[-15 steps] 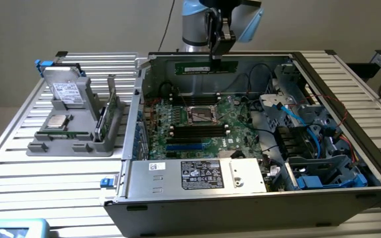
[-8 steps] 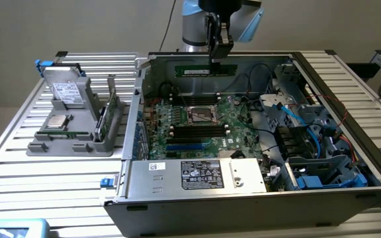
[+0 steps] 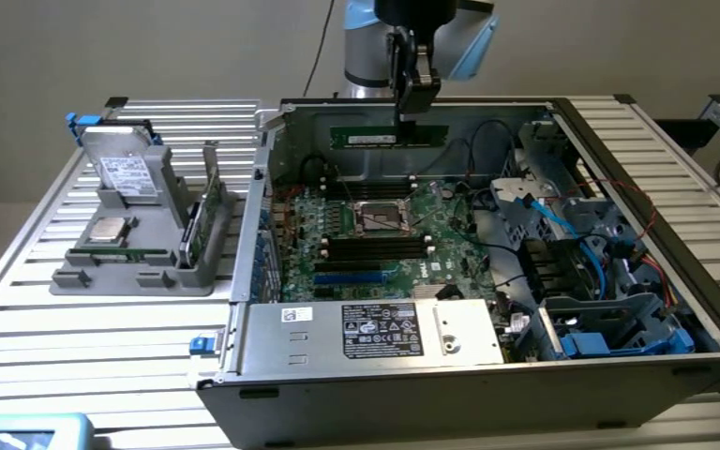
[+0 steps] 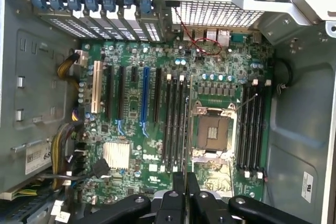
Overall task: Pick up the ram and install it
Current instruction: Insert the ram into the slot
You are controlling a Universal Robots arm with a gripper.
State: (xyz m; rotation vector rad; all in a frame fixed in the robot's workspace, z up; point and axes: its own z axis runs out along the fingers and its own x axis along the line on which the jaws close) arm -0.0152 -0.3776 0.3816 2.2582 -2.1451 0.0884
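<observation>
My gripper hangs over the far side of the open computer case and is shut on the ram, a long thin green stick held level above the motherboard. In the wrist view the ram appears edge-on as a thin line rising from between the black fingers, over the board between the left bank of black memory slots and the CPU socket. A second bank of slots lies on the socket's other side. The stick is clear of the board.
A grey fixture on the exterior view's left carries a drive, a processor and an upright green card. Inside the case are a power supply, drive cages and blue cables on the exterior view's right.
</observation>
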